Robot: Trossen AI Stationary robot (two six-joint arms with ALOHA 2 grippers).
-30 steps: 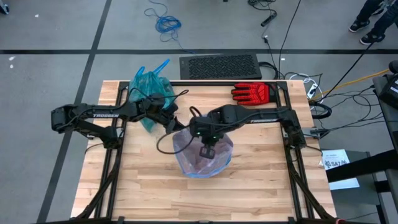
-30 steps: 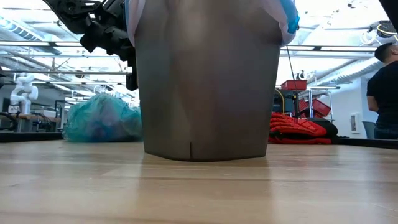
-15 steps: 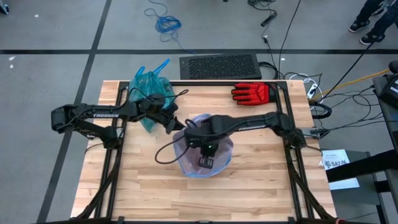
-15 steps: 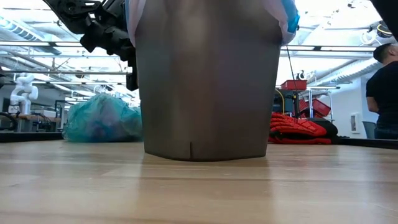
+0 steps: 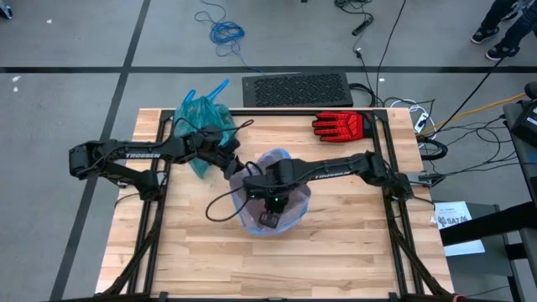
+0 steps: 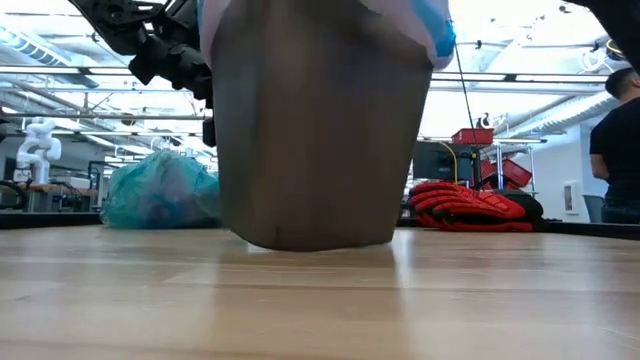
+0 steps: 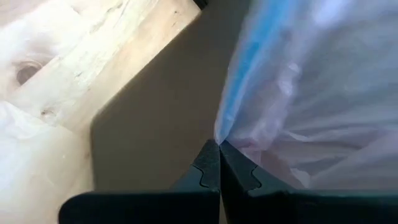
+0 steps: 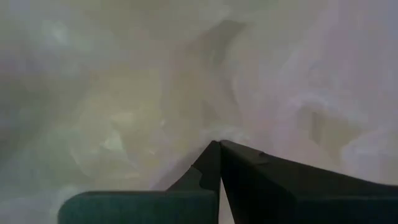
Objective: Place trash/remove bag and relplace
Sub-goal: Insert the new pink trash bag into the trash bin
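Note:
A grey bin [image 6: 315,130] lined with the pale pink translucent bag [image 5: 270,201] stands mid-table, tipped a little. My left gripper [image 5: 237,169] is at the bin's left rim, shut on the pink bag's blue-striped edge. My right gripper [image 5: 268,220] reaches down inside the bin, its fingers shut amid the pink film [image 8: 155,93]. The teal-green bag [image 5: 203,126], filled and tied, rests on the table at the far left and also shows in the low view [image 6: 160,190]. No loose trash shows. My left gripper pinches the pink bag's rim edge by its blue strip [image 7: 231,106] between its two fingertips, coming from the table's left. The film runs up from the fingertips over the bin's rim. My right gripper's shut fingertips [image 8: 214,155] press into the pink film [image 8: 217,134] inside the bin, pointing down. Whether any film is pinched between them, I cannot tell.
A red glove [image 5: 340,126] lies at the table's far right, also seen in the low view [image 6: 470,205]. A black mat [image 5: 298,88] lies on the floor beyond the far edge. A person [image 6: 615,150] stands at the right, off the table.
My right gripper has gone toward the table's near edge and down, deeper into the bin. The bin has shifted a little toward the table's left and tipped, its base no longer flat on the table. My left gripper has kept its hold.

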